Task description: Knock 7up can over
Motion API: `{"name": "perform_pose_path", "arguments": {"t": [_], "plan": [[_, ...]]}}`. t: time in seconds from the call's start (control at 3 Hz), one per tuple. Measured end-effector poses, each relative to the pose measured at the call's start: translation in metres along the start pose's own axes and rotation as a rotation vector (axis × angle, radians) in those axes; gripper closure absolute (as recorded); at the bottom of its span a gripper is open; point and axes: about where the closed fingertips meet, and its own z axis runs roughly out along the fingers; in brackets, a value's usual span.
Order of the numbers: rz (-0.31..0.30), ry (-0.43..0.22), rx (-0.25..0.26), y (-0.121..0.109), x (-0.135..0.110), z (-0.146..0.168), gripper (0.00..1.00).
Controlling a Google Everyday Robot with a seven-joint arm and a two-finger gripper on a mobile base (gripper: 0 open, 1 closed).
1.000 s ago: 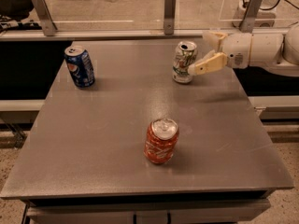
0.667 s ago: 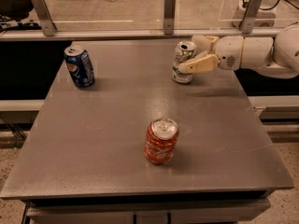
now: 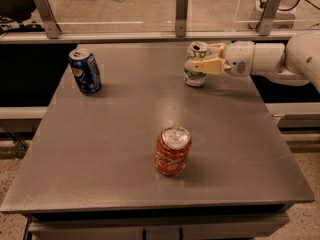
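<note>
The 7up can (image 3: 194, 70), white and silver with green markings, stands upright at the far right of the grey table (image 3: 125, 134). My gripper (image 3: 204, 57) reaches in from the right at the can's height. Its beige fingers (image 3: 206, 66) are apart and lie around the can, one in front of it and one behind it. The gripper holds nothing.
A blue Pepsi can (image 3: 85, 71) stands at the far left of the table. An orange-red can (image 3: 172, 151) stands near the front middle. A glass barrier with metal posts (image 3: 182, 13) runs along the table's far edge.
My gripper has moved left from beside the 7up can until its fingers are on both sides of the can. The can still stands in the same place.
</note>
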Motion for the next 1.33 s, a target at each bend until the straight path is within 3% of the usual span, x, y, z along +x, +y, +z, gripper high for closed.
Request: {"name": "perform_pose_path", "arguments": {"t": [0.33, 0.67, 1.0, 1.33], "plan": [[-0.012, -0.015, -0.012, 0.001, -0.011, -0.006, 0.87], [-0.103, 0.074, -0.041, 0.01, -0.038, -0.015, 1.0], [-0.189, 0.322, -0.114, 0.035, -0.044, -0.013, 1.0], [-0.347, 0.594, -0.154, 0.067, -0.058, -0.003, 1.0]]}}
